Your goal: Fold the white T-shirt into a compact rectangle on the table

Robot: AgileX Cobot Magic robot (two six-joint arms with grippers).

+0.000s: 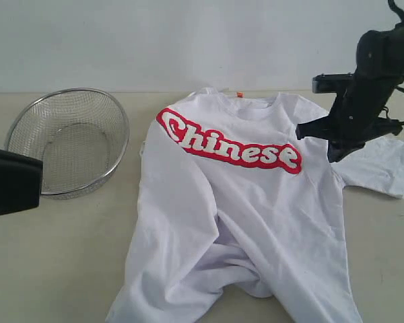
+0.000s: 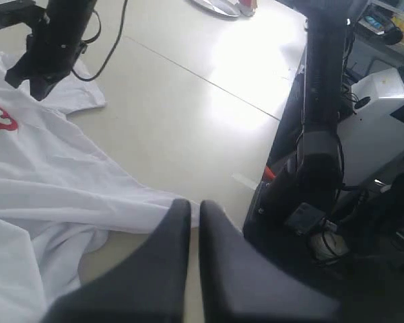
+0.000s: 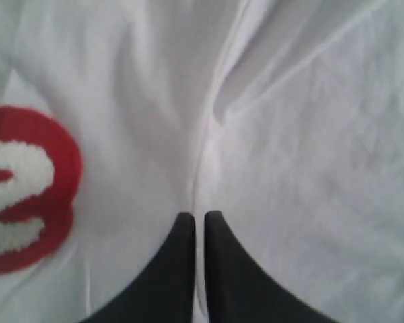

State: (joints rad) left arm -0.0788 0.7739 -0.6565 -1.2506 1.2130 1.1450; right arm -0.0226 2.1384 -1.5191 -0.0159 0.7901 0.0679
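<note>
The white T-shirt (image 1: pixel 242 202) lies face up on the table (image 1: pixel 54 269), red "Chinese" band across the chest, its lower hem rumpled. My right gripper (image 1: pixel 337 153) is down at the seam between the shoulder and the right-hand sleeve. In the right wrist view its fingers (image 3: pixel 194 217) are shut with a raised crease of the shirt (image 3: pixel 289 134) running in between the tips. My left gripper (image 2: pixel 194 205) is shut and holds nothing. It hovers over the table (image 2: pixel 188 101) near the wire basket, well away from the shirt. Its black body (image 1: pixel 10 182) shows at the left border.
A round wire-mesh basket (image 1: pixel 67 141) stands at the back left of the table, next to the left arm. In the left wrist view the table's edge and the robot's base (image 2: pixel 316 168) lie beyond the shirt.
</note>
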